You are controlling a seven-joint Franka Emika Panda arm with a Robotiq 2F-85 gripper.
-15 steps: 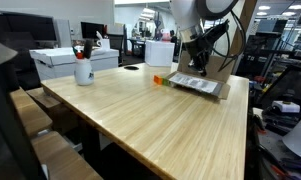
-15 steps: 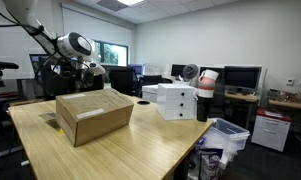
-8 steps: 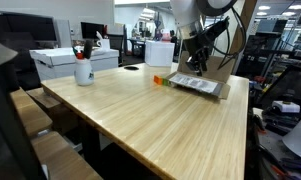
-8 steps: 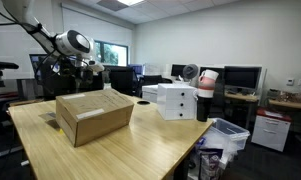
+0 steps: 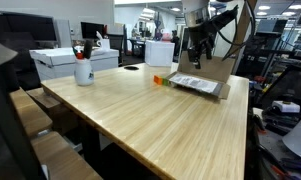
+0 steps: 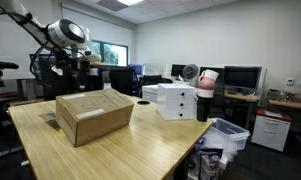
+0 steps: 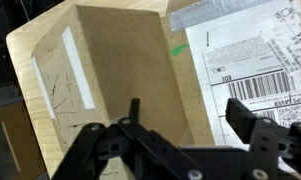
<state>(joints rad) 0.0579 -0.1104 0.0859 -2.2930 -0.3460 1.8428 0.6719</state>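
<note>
1. The wooden table (image 5: 160, 120) is the biggest thing here, and there is one of it. Its top looks smooth, so I judge that a sideways nudge from me could send a light load sliding towards the near edge.
2. There is one cardboard box (image 6: 93, 115). It sits on the table directly under me, not in my grasp, with one flap (image 7: 125, 60) raised. If I come down off-centre, a finger could catch that flap and crease it or tip the box.
3. My gripper (image 7: 185, 110) hangs above the box with its two fingers spread wide. Nothing is between them, and they touch nothing. Jaws this wide make it more likely that I clip a box wall on a descent.
4. One shipping label (image 7: 250, 60) lies flat on the cardboard, just beside my finger's line. A scraping fingertip might tear or peel it.
5. One white cup (image 5: 83, 70) holding pens stands well apart from the box, across the table. I judge it safe unless the arm swings wide.
6. One small orange-and-green thing (image 5: 162, 79) lies just beside the box. If the box is shoved, it would be knocked along.
</note>
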